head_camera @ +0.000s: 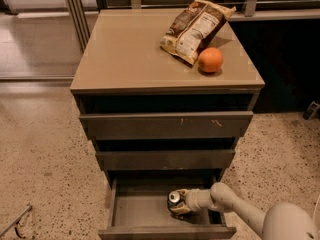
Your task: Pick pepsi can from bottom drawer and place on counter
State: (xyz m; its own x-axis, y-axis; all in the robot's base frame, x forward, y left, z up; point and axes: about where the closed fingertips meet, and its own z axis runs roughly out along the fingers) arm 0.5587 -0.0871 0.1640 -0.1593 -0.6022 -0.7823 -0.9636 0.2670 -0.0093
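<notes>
The bottom drawer (135,209) is pulled open. The pepsi can (174,198), dark with a silver top, stands upright inside it at the right of centre. My gripper (178,202) reaches in from the right, low in the drawer, and its fingers (181,210) sit on both sides of the can, still closing on it. The can rests on the drawer floor. The tan counter (130,54) tops the cabinet above.
A brown snack bag (196,26) and an orange (210,60) lie on the counter's right back part. The two upper drawers (165,126) are slightly open and overhang the bottom one. Speckled floor surrounds the cabinet. A dark cabinet stands to the right.
</notes>
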